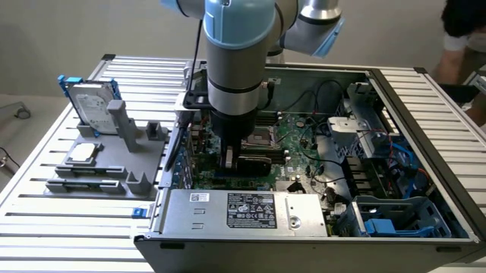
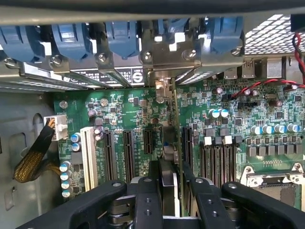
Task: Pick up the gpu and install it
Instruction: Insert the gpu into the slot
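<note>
Misalignment is the danger. From the exterior view, the black gripper (image 1: 230,162) stands inside the open computer case (image 1: 425,108), half-closed on the thin gpu (image 1: 251,165). From the wrist view, the gpu (image 2: 172,157) stands edge-on above the black motherboard slots (image 2: 128,152); any tilt could jam it beside its slot.

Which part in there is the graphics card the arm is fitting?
Look into the open computer case lying on the slatted table. Under the arm's gripper, above the green motherboard, the gpu stands on edge between the fingers. Unlike the empty black slots beside it, it is a thin upright card reaching the rear brackets.
</note>
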Controlling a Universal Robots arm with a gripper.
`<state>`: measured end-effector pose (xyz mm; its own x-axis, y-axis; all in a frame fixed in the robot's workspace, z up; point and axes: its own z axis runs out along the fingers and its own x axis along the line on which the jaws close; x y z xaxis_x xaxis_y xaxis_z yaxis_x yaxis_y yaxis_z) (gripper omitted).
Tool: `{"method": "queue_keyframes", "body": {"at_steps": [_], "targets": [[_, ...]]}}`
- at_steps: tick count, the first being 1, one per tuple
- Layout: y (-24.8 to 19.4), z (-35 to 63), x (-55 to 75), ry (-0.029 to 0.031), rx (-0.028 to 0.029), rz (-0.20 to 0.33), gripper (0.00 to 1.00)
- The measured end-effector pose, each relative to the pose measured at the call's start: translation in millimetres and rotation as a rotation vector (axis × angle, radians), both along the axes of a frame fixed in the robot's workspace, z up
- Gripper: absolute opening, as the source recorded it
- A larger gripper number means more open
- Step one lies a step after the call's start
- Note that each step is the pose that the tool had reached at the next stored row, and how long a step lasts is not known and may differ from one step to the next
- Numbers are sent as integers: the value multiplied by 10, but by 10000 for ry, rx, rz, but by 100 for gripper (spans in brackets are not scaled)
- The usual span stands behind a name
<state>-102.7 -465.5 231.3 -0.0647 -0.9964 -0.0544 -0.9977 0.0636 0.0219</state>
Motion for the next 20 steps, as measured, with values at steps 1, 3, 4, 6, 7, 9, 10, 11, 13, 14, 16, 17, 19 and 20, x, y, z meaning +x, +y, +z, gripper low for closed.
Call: {"method": "queue_keyframes", "body": {"at_steps": [1,3,4,6,7,9,10,11,13,14,16,17,19,20], "targets": [[0,-7,0,1,-2,-1,29],[0,-23,-1,3,0,-2,29],[0,-30,-2,2,2,-3,29],[1,-37,-2,3,1,-4,29],[0,-36,-2,4,-2,-3,29],[-1,-34,-3,5,-6,-2,29],[2,-31,-2,2,0,-2,29],[2,-23,-2,0,5,-3,29],[5,-1,-1,-9,25,-5,29],[7,13,0,-13,33,-5,29],[3,53,-1,1,5,-3,32],[3,64,-1,-2,7,-3,41],[4,80,-1,-1,5,-2,48],[4,87,0,-1,5,-2,54]]}}
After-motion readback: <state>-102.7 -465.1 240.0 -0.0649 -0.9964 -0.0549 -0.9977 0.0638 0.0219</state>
